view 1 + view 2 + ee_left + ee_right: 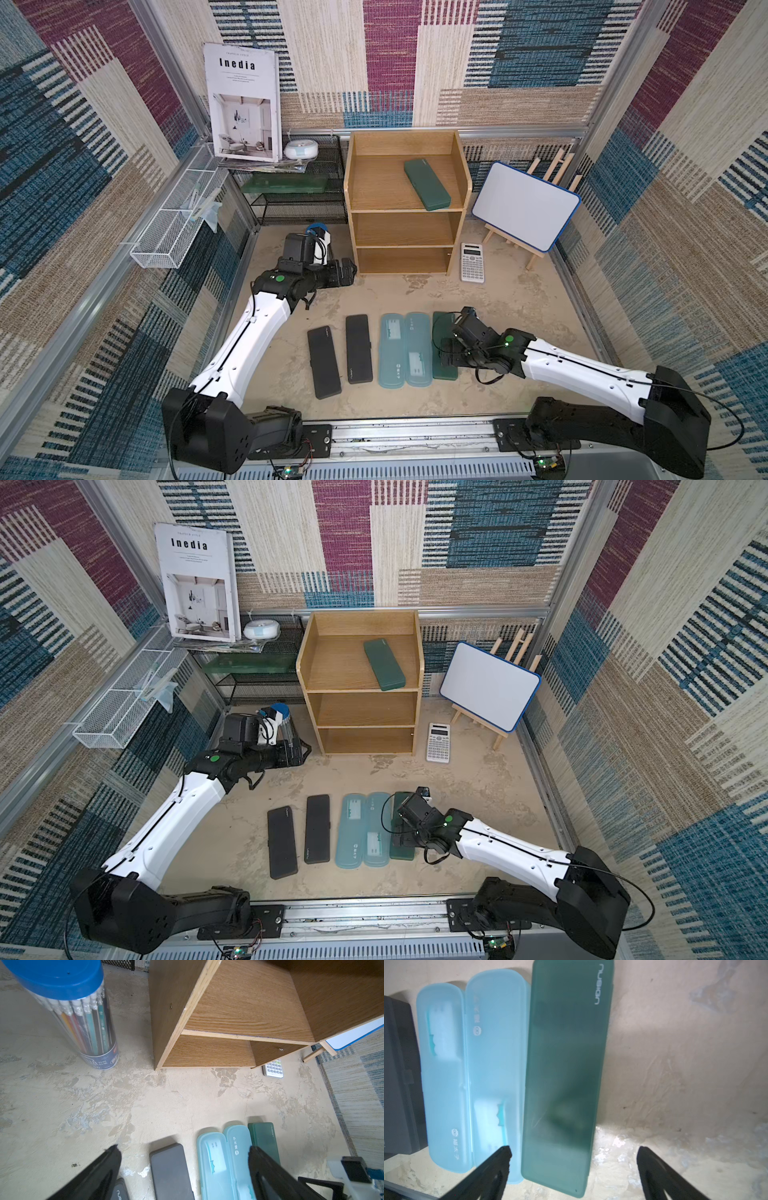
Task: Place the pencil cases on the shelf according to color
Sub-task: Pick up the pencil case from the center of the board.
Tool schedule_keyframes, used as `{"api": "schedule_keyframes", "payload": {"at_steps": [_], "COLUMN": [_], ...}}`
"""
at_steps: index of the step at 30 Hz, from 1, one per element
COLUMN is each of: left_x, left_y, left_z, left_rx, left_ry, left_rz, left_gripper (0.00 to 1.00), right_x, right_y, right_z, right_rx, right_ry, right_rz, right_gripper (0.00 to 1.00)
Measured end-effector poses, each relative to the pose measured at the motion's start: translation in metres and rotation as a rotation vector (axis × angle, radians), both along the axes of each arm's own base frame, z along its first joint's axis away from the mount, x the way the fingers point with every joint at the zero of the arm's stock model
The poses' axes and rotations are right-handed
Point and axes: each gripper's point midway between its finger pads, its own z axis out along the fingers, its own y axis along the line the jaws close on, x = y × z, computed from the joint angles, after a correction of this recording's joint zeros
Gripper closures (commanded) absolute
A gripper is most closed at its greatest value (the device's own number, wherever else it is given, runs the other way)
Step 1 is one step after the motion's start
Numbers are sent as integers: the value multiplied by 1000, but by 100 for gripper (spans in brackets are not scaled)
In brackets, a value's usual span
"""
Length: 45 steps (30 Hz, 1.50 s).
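Sorting by colour is part done: one dark green case [427,185] already lies aslant on the top tier of the shelf [399,230], so we judge that this tier is meant for green. Its twin, the second green case [566,1076], lies flat on the bench [519,316] at the right end of a row. Its long edge sits close against the teal cases [392,351], and the black cases [358,348] lie beyond them to the left.

We see the right gripper [574,1149] hanging over that second green case, toward its near end, spread wide and holding nothing. One fingertip is above the neighbouring teal lid and the other above bare bench. We take this straddle as the set-up for a pinch across the narrow width. The left gripper [182,1148], also spread and empty, hangs beside the shelf, apparently parked out of the way.
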Motion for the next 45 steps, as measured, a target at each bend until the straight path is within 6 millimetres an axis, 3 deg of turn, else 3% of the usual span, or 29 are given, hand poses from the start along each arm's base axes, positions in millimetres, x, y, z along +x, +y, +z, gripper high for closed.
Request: {"api": "schedule_keyframes", "payload": {"at_steps": [6,14,21,32,37,45], "left_x": [-1,-1,-1,-1,-1,-1], "left_y": [0,0,0,-1,-1,-1], "left_z": [2,2,2,1,-1,-2], "left_rx": [-3,-5,-7,-12,-11,-11], "left_ry": [-6,-5,-4,4,12,15], "left_rz": [-1,-2,0,3,2,2], "left_gripper": [1,0,1,1,1,1], "right_x": [1,5,1,-9,-12,-17], "right_y": [4,13,11,-23,-20,-17], "right_z": [-19,-19,-37,-31,-22,-35], "right_rx": [-43,-18,-69,-170,-123,-158], "right_ry": [42,24,69,70,51,101], "right_rz": [10,20,31,-26,-3,52], "right_gripper": [1,1,1,1,0,0]}}
